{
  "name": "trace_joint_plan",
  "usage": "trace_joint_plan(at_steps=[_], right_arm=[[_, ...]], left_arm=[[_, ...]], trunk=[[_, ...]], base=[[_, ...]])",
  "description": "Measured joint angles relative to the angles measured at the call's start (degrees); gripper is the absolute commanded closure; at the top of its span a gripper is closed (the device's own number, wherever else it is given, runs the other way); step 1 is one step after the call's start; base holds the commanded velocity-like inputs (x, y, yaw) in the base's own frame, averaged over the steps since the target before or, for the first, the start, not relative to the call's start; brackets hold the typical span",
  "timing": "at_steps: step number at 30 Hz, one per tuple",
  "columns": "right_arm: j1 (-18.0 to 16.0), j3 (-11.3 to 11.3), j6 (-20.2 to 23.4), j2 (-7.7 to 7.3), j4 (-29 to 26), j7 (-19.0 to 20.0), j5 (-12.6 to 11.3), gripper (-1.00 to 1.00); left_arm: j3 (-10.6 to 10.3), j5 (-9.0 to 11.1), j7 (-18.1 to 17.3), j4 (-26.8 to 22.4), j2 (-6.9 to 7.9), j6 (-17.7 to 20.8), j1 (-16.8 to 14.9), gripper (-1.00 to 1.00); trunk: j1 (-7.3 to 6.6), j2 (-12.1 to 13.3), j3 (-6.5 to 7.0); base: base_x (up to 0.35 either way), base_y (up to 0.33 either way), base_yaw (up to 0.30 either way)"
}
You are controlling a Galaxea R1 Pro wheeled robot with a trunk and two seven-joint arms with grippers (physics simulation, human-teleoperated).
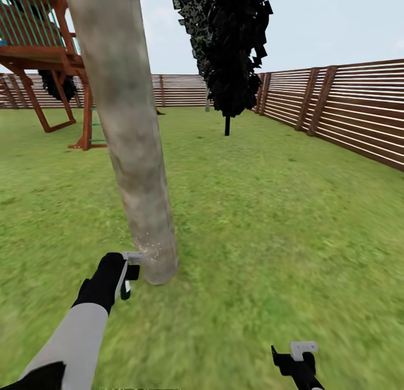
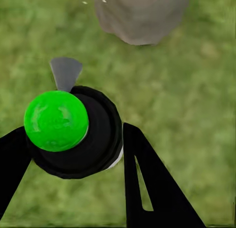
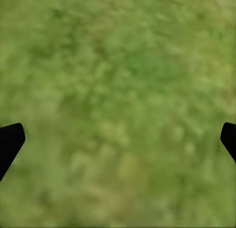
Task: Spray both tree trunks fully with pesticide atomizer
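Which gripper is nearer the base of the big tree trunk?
Left. The left gripper, holding the atomizer, sits right beside the tree trunk at its base. The right gripper hangs far off over the grass.

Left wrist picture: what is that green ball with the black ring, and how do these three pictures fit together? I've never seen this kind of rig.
These are simulator renders from a wheeled robot with two arms. The big picture comes from its head camera, looking down over a green grass lawn ringed by a brown slatted wooden fence. The other two come from cameras near each gripper.

The green ball is the round cap of the black pesticide atomizer, seen from above. The left gripper has its jaws closed around the body, one black finger on either side. In the head view that gripper holds it close beside the base of the thick grey-tan tree trunk, where pale specks show on the bark.

The right gripper holds nothing; its jaws stand wide open over the grass.
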Motion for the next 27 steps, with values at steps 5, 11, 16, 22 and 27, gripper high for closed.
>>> trace_joint_plan(at_steps=[5, 11, 16, 22, 27], right_arm=[[0.01, 0.00, -0.01, -0.01, -0.02, -0.01, 0.00, -1.00], [0.01, -0.01, -0.03, -0.01, -0.01, -0.02, 0.01, -1.00], [0.01, 0.01, -0.03, -0.01, -0.01, -0.02, 0.02, -1.00], [0.01, 0.01, -0.03, -0.01, -0.01, -0.02, 0.02, -1.00], [-0.01, 0.01, -0.03, 0.00, 0.01, -0.02, 0.03, -1.00]], left_arm=[[-0.50, 0.17, -0.14, -0.08, 0.66, 2.22, -1.49, 1.00], [-2.07, -0.02, -0.09, -0.84, 0.28, 2.11, -1.62, 1.00], [-2.03, 0.11, -0.10, -2.46, 0.30, 2.24, -1.50, 1.00], [-2.02, 0.11, -0.02, -2.47, 0.31, 2.25, -1.28, 1.00], [-1.96, 0.09, 0.06, -2.53, 0.39, 2.19, -1.06, 1.00]], trunk=[[0.00, 0.00, -0.01], [-0.01, 0.00, 0.00], [0.00, 0.00, -0.01], [0.00, 0.00, -0.01], [0.00, 0.00, 0.00]], base=[[0.023, -0.057, 0.031], [0.116, -0.252, 0.000], [0.018, -0.274, 0.000], [0.000, -0.277, 0.007], [0.000, -0.277, 0.216]])
